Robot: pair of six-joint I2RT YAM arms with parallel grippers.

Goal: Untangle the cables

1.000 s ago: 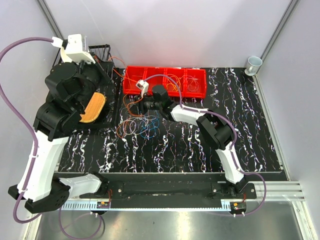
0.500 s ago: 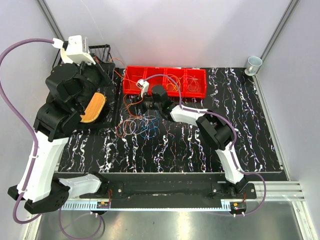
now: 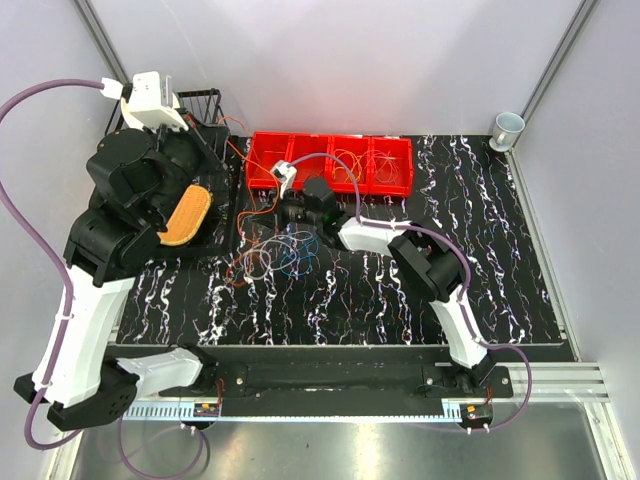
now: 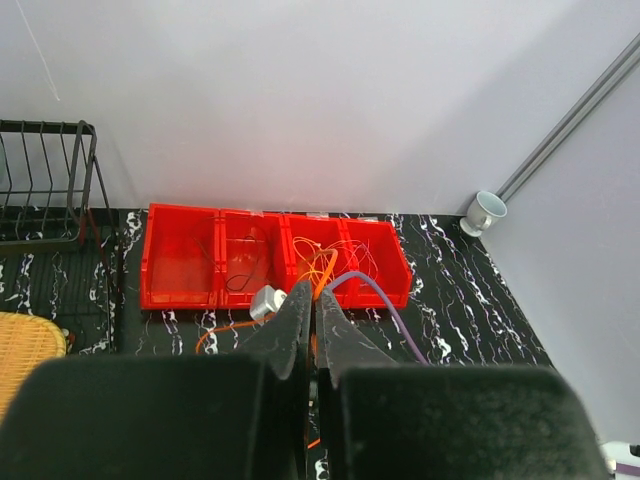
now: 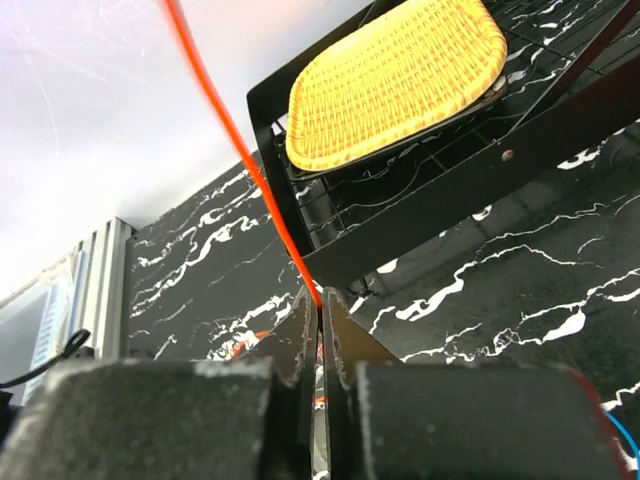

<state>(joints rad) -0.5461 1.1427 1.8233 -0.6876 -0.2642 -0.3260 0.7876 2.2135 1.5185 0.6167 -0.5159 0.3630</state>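
1. The right gripper [image 5: 318, 312] is pinching an orange cable [image 5: 261, 185] between its fingers, which are pressed almost together on the strand; the cable is running up and to the left, out of the wrist view
2. Seen from above, this gripper is hanging low over the far edge of the tangle, just in front of the red bin [image 3: 265, 165]
3. The cables [image 3: 278, 255] are lying in a loose heap on the table [image 3: 500, 250], left of centre, with orange, blue and pale loops overlapping (the single strands are too thin to trace)
4. More orange loops are sitting in the right-hand compartments of the red bin
5. The left gripper [image 4: 312, 297] is hovering high above the table and facing the bin, its fingers pressed together on an orange cable
6. A woven tray [image 5: 395, 75] is resting on a black rack [image 5: 420, 215] at the left side of the table
7. A cup [image 3: 508, 127] is standing at the far right corner, well apart from the cables
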